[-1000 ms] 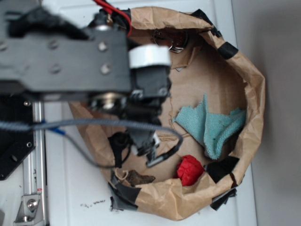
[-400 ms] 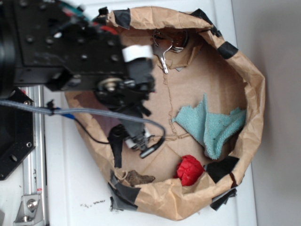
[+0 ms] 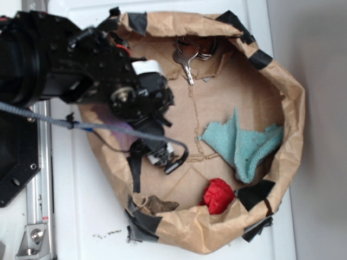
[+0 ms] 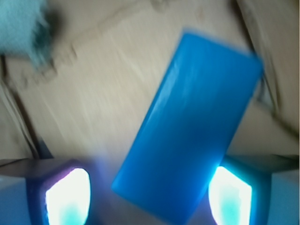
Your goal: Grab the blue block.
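Observation:
In the wrist view the blue block [image 4: 187, 126], a flat bright blue slab, lies tilted on the brown paper floor. Its near end sits between my gripper's [image 4: 149, 197] two glowing fingertips [image 4: 68, 197], closer to the right one. The jaws stand wide apart, with a gap on the left side of the block. In the exterior view my gripper [image 3: 154, 160] points down inside the left part of the paper bag [image 3: 293, 108]. There the arm hides the block.
A teal-green cloth [image 3: 244, 143] lies at the right of the bag, its corner also in the wrist view [image 4: 23, 23]. A red crumpled ball [image 3: 218, 195] sits at the front, keys [image 3: 187, 57] at the back, a brown scrap [image 3: 160, 205] at the front left.
The arm has swung to the left and back, uncovering the keys. The gripper has shifted slightly left and come down low in the bag's left part.

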